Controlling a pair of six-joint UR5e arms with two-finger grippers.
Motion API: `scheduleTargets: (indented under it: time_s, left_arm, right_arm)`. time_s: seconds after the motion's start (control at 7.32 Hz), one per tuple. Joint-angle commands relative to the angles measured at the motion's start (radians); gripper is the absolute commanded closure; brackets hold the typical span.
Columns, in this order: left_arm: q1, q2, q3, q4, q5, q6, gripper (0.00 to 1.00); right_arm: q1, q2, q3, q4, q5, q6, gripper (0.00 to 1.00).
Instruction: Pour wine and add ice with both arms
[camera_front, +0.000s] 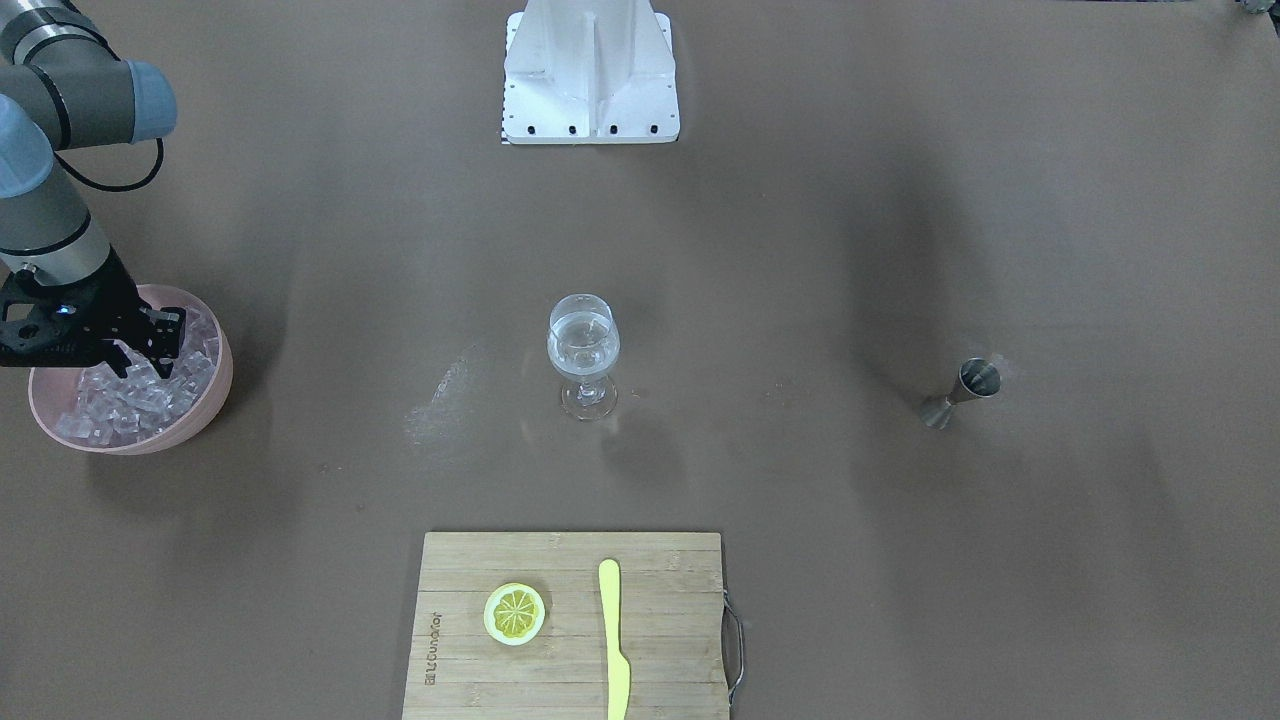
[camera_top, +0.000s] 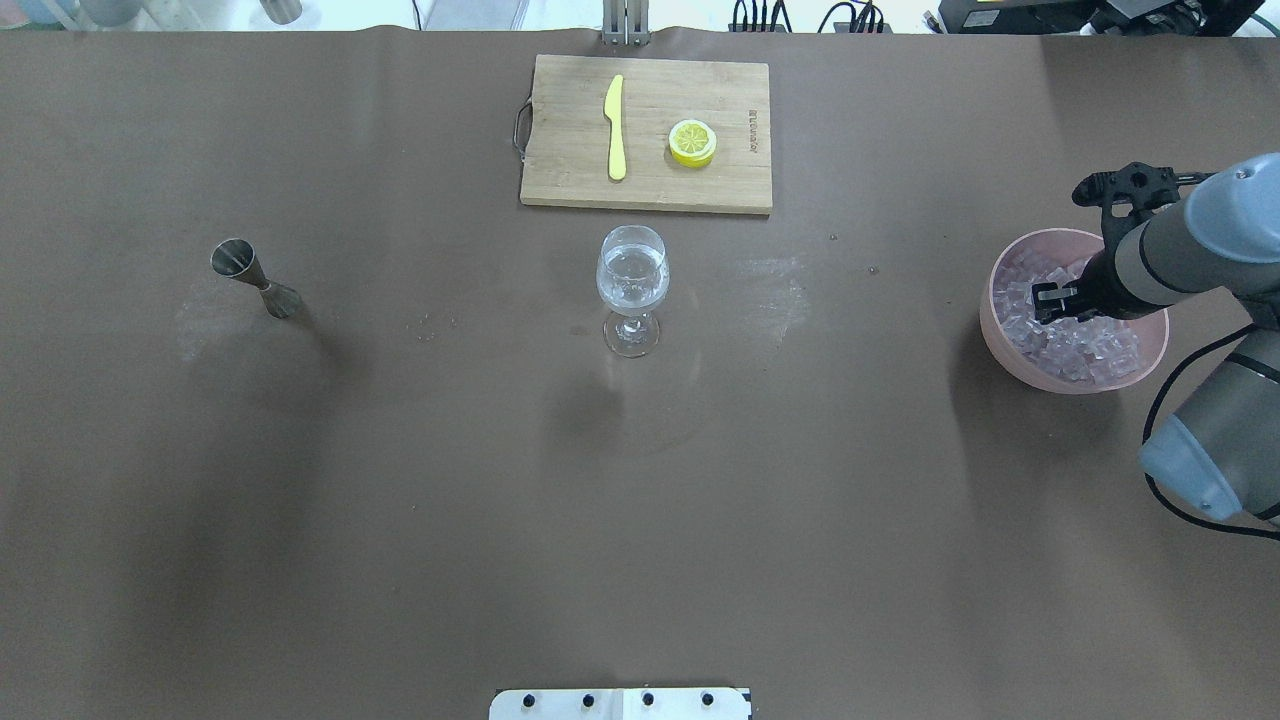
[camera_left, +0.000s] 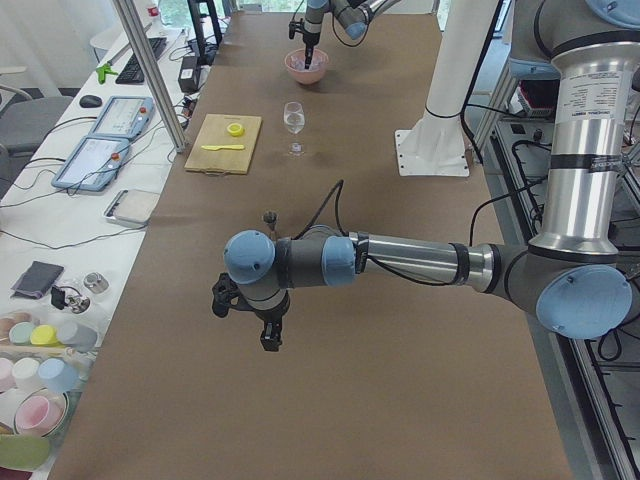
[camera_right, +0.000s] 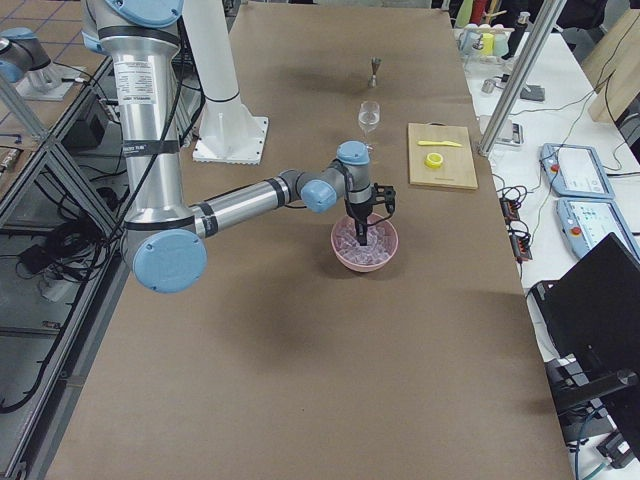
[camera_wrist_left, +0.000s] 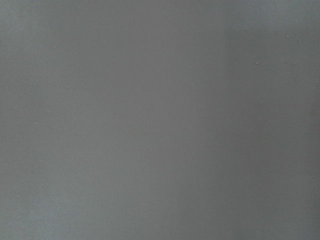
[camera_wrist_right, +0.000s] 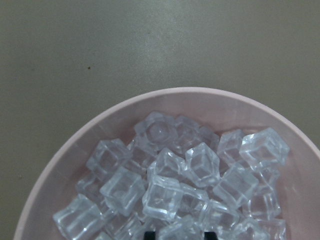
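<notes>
right fingers (camera_wrist_right: 149, 235), parted in the bowl (camera_wrist_right: 210, 102), may squirt slick ice (camera_wrist_right: 165, 195) onto the desk (camera_wrist_right: 75, 50) on closing; left fingers (camera_left: 270, 338): cannot tell.

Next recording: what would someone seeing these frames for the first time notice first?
The right gripper is down in the pink bowl, which is heaped with ice, at the end of the table on the robot's right. A wine glass holding clear liquid stands alone mid-table. The left gripper hangs over bare tabletop towards the opposite end.
</notes>
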Motion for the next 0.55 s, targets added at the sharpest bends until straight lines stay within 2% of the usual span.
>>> scheduleTargets:
  time_s: [0.0,0.27,0.41]
  left_arm:
    - [0.0,-0.001,0.001,0.0,-0.001,0.0,0.01]
    - [0.0,-0.001,-0.001,0.0,-0.003,0.0,0.01]
    - [0.0,-0.001,-0.001,0.0,-0.003,0.0,0.01]
  right_arm:
    - [0.002,0.003,0.035,-0.007,0.007,-0.003,1.0]
    - [0.03,0.09,0.181,-0.155,0.015,-0.011,1.0]
    - [0.036,0.138,0.257,-0.191,0.012,0.001,1.0]
